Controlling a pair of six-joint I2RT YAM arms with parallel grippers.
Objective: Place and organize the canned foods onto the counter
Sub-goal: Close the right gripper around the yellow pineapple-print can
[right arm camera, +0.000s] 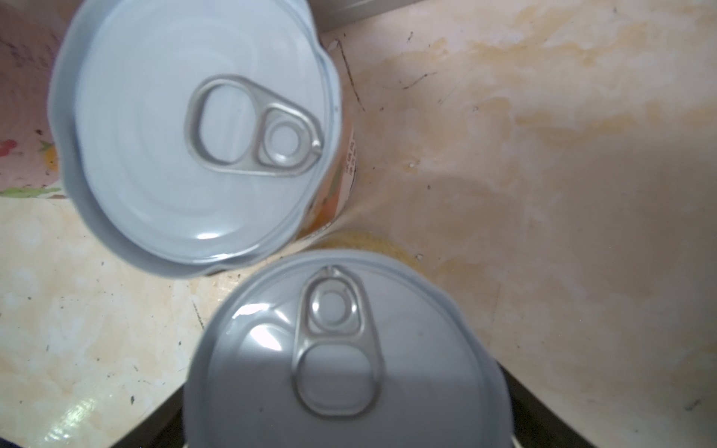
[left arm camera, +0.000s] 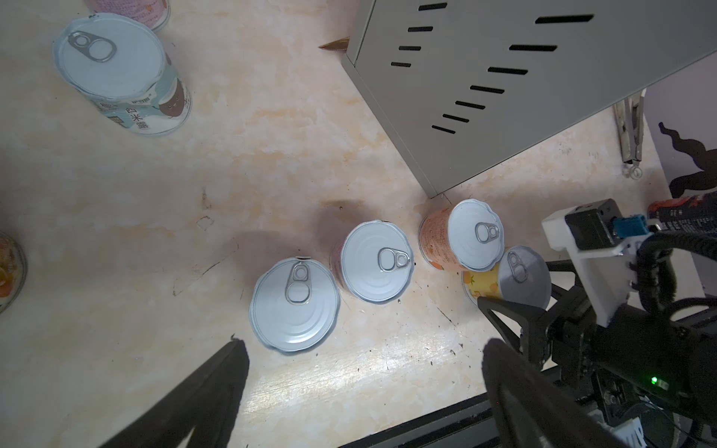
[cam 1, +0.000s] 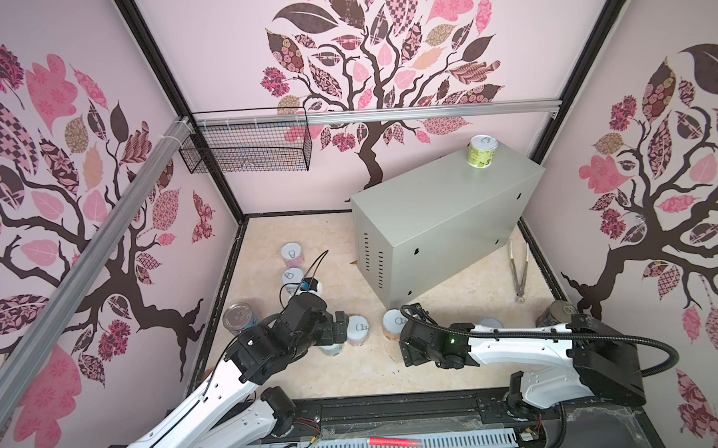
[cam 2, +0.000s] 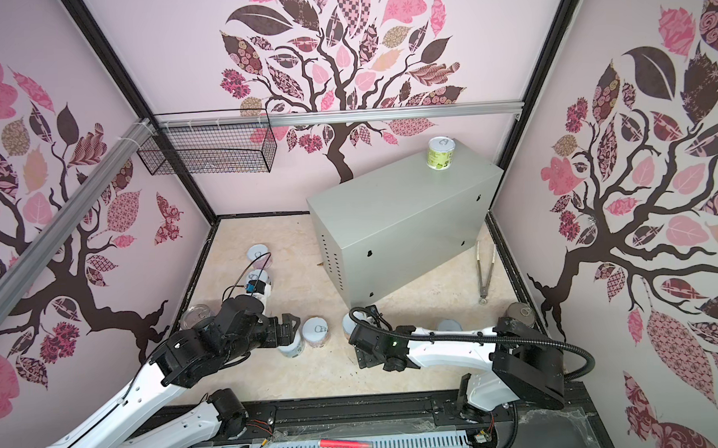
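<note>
The left gripper [left arm camera: 364, 345] hangs wide open above round tin cans [left arm camera: 295, 306] on the blotchy floor [left arm camera: 155, 232]. The right gripper [right arm camera: 349, 411] sits around the yellow can [left arm camera: 522, 277]; I cannot tell if it squeezes. One green can [cam 1: 482, 151] tops the boxy metal counter [cam 1: 444, 213]

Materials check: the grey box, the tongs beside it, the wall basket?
Grey box: looks like sheet metal with a matte light-grey finish, going by the folded edges and punched vent slots. Tongs: bare metal with a dull shine, possibly steel. Basket: black wire mesh, probably coated; the grid is see-through.
</note>
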